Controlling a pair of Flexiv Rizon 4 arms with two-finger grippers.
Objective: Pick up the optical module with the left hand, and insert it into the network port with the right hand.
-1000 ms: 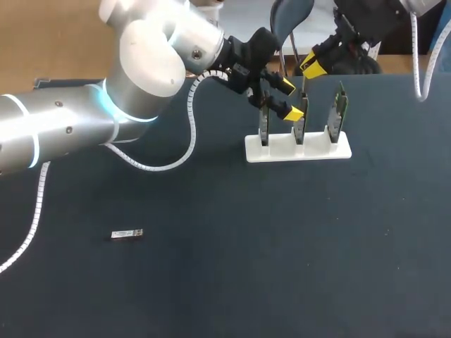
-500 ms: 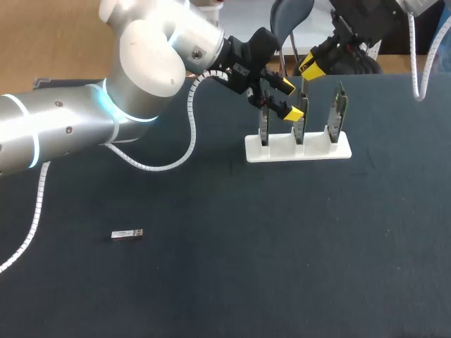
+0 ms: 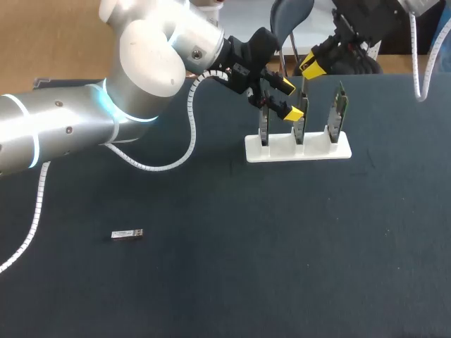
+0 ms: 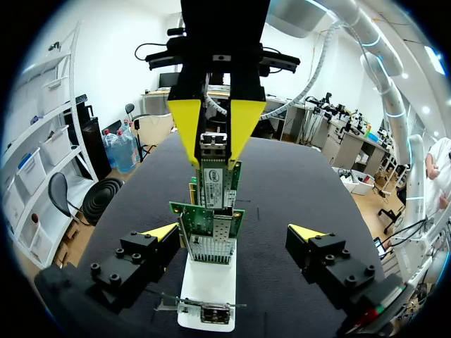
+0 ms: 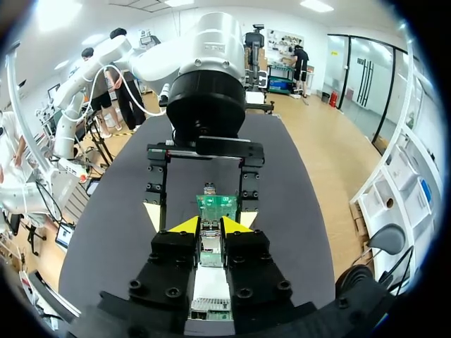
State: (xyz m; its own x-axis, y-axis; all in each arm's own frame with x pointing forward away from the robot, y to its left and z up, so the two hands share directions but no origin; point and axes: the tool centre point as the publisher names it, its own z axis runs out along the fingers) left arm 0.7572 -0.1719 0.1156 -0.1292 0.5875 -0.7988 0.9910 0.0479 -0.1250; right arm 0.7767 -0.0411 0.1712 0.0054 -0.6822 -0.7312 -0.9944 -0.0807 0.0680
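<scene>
Optical module [image 3: 127,234] on table [image 3: 225,282], well apart from left gripper [image 3: 290,100].

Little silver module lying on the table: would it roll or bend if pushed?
The small silver rectangular module probably wouldn't roll: it looks boxy and lies flat on the dark table. Its metal-looking shell suggests it is stiff, not floppy.

Head cam: high behind, looking down on bench [image 3: 225,282]. Wrist cams close, facing each other across white rack [image 3: 282,151].
</scene>
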